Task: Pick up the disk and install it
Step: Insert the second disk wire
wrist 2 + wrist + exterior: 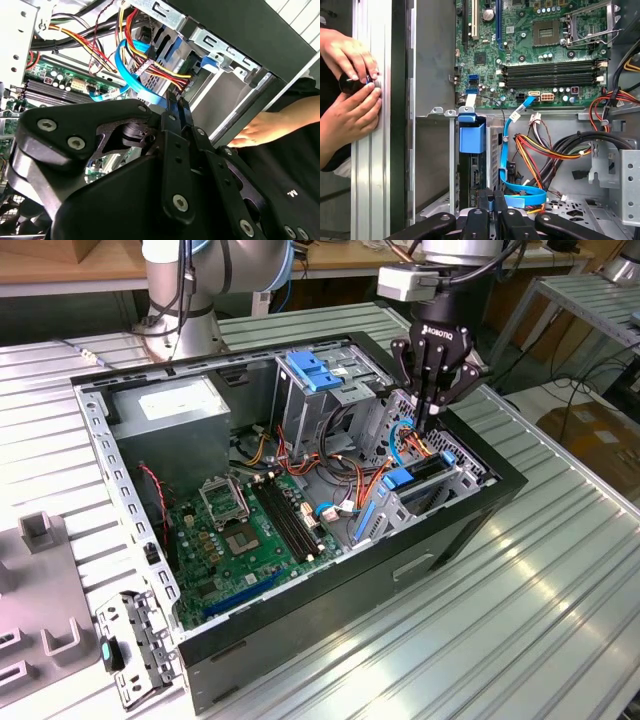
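The disk (425, 470) stands on edge in the drive cage at the front corner of the open computer case (470, 530), on the exterior view's right. Its blue side rail (471, 137) caps a dark body (472, 172) slotted into the bay. My gripper (432, 418) hangs just above and behind the cage, over the blue data cable (520, 192) and the orange-yellow wires. In both wrist views its fingers (176, 100) press together with the blue data cable held between them (492, 197).
A person's hands (350, 95) rest on the table rail beside the case wall, holding a small black knob. The motherboard (240, 530), a grey power supply (175, 410) and a bare blue bracket (315, 370) lie inside the case. Grey fixtures (50, 640) sit at the exterior view's left.
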`<state>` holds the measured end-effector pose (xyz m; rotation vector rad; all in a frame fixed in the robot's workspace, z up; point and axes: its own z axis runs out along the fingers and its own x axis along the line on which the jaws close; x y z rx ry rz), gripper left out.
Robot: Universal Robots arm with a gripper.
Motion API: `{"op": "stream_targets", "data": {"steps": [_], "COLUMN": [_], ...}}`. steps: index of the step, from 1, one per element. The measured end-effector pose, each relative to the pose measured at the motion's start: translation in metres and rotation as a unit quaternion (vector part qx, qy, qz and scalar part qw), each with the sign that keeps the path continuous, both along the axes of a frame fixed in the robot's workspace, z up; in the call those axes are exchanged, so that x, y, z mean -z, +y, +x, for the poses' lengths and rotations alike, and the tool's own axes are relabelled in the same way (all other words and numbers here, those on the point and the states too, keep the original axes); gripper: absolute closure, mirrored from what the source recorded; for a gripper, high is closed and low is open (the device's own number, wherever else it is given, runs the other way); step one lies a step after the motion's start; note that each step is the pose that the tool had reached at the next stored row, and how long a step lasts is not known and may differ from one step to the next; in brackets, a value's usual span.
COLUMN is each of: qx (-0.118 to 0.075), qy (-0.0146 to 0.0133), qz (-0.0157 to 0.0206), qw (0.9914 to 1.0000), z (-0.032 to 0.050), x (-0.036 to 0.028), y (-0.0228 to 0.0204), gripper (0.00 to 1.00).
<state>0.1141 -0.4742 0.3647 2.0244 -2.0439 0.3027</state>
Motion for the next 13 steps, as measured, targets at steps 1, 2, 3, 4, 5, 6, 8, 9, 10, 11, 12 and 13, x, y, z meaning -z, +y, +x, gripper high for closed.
{"op": "stream_targets", "data": {"steps": [1,2,3,4,5,6,8,9,10,11,12,13], "qx": [0.0,0.0,0.0,0.0,0.0,0.0,-0.001,-0.001,-0.001,-0.001,-0.001,-0.001], "qy": [0.0,0.0,0.0,0.0,-0.0001,-0.0001,-0.0004,-0.0005,-0.0007,-0.0008,-0.0009,-0.001], "qz": [0.0,0.0,0.0,0.0002,0.0003,0.0005,0.0009,0.0015,0.0041,0.0092,0.0144,0.0231], "qw": [1.0,1.0,1.0,1.0,1.0,1.0,1.0,1.0,0.99999,0.99996,0.9999,0.99973], "z": [0.0,0.0,0.0,0.0,-0.0004,-0.0017,-0.0098,-0.0124,-0.0152,-0.0169,-0.0178,-0.0188], "x": [0.0,0.0,0.0,0.0,0.0001,0.0001,0.0002,0.0002,0.0002,0.0005,0.0005,0.0006], "y": [-0.0001,-0.0003,-0.0005,-0.0007,-0.0007,-0.0007,-0.0007,-0.0008,-0.0012,-0.0018,-0.0022,-0.0031], "gripper": [0.84,0.84,0.84,0.84,0.84,0.84,0.84,0.84,0.84,0.84,0.84,0.84]}}
